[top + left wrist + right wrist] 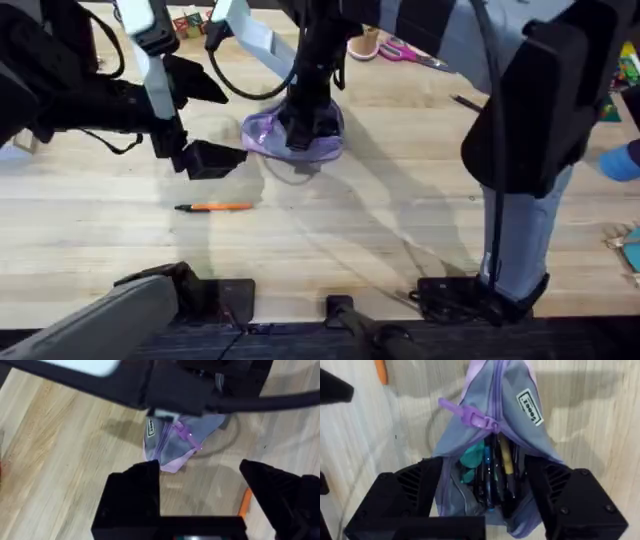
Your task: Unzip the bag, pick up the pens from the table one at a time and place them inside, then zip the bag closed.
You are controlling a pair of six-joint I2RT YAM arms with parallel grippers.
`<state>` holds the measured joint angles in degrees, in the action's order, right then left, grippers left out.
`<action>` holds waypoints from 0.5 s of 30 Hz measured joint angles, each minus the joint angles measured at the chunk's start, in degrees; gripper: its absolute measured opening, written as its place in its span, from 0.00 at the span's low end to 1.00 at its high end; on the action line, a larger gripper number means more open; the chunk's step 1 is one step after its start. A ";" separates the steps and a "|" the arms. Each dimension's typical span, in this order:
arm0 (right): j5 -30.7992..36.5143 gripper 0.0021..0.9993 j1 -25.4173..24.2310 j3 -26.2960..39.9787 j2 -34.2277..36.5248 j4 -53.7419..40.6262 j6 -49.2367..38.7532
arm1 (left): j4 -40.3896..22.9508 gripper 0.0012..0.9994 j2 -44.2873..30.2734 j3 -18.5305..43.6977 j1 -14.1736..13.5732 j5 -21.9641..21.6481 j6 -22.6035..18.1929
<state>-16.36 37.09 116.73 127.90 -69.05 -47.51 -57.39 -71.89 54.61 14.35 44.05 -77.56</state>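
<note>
The bag [490, 450] is seen on the table [400, 230], near the middle toward the far side, its zip partly undone so that a dark pen [485, 477] and other items can be made out inside. The open end of the bag is beneath the fingers of the right gripper [487, 505], which is held wide open over the fabric. The purple zip pull [465, 412] is left lying free at the closed end of the zip. The left gripper [200, 475] is held just beside the bag with its fingers spread and nothing between them. The orange pen [215, 207] is found on the table nearer the arm bases, well apart from the bag. The loading step is judged to be in hand; next, the orange pen must be grasped by the left gripper and slid lengthwise into the mouth.
</note>
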 joint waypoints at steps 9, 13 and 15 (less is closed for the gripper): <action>0.02 1.00 0.23 0.00 0.00 -0.84 0.77 | -0.01 0.99 0.00 0.00 0.00 0.00 0.01; -0.02 1.00 0.25 0.00 -0.36 -1.95 0.79 | -0.01 0.99 0.00 0.00 0.00 0.00 0.02; -0.14 1.00 0.25 0.00 -1.27 -3.24 0.79 | -0.02 0.99 0.01 0.00 0.00 0.00 0.00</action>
<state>-16.50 37.34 116.73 126.63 -72.28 -46.72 -57.40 -71.88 54.61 14.35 44.05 -77.56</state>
